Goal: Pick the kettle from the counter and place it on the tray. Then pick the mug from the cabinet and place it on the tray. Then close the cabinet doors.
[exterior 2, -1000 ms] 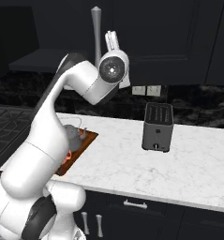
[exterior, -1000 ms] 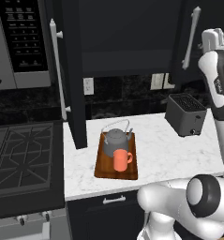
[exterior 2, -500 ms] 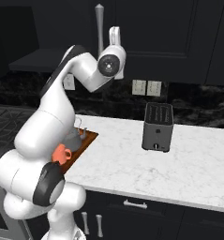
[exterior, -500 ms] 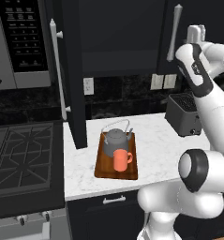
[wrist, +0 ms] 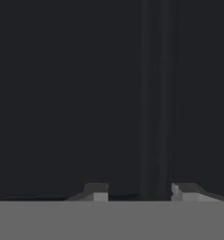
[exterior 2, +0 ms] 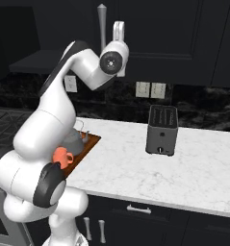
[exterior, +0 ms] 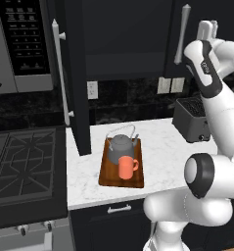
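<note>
The dark grey kettle (exterior: 121,145) and the orange mug (exterior: 126,167) both stand on the reddish-brown tray (exterior: 107,172) on the white counter (exterior: 160,147). In the right base view the arm hides part of the kettle (exterior 2: 76,142), with the mug (exterior 2: 62,156) in front of it on the tray (exterior 2: 89,144). My gripper (exterior: 206,30) is raised against the cabinet's right door (exterior: 206,14), just right of its silver handle (exterior: 184,34). In the hand view the fingertips (wrist: 100,192) stand apart close to the dark panel; the gripper (wrist: 139,193) is open and holds nothing. The left door (exterior: 77,73) stands wide open.
A boxy grey toaster (exterior: 191,120) sits on the counter at the right, under my arm. The microwave (exterior: 20,44) hangs at the left above the gas stove (exterior: 25,166). Wall outlets (exterior 2: 150,90) are on the dark backsplash.
The arm has swung left and the gripper has gone with the right door, whose handle has moved left toward the cabinet front. Kettle, mug and tray have not moved.
</note>
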{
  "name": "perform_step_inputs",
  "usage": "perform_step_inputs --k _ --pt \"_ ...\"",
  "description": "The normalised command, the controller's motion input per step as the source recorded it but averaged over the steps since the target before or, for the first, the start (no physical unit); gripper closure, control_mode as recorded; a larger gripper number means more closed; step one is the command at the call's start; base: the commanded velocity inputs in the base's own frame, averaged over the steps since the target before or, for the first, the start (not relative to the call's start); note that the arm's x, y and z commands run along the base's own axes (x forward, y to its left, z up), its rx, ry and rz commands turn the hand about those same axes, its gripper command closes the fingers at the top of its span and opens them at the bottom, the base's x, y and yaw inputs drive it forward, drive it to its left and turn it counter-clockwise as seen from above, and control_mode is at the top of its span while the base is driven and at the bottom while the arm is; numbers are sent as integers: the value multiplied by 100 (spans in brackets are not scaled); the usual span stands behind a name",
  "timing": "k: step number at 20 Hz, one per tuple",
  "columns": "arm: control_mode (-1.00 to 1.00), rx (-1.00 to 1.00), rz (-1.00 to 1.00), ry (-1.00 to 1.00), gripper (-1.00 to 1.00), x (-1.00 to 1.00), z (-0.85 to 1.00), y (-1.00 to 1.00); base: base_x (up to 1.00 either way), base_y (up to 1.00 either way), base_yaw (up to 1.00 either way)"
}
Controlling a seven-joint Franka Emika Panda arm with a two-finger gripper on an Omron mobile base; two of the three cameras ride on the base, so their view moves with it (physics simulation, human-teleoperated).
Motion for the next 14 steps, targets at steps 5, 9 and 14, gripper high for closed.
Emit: perform_step_inputs --k 5,9,14 --pt "-100 1 0 0 -100 4 -1 -6 0 0 0" --pt "-100 0 0 0 -100 -52 1 -16 0 0 0" --pt "-100 -4 -1 0 -100 -88 25 -8 0 0 0"
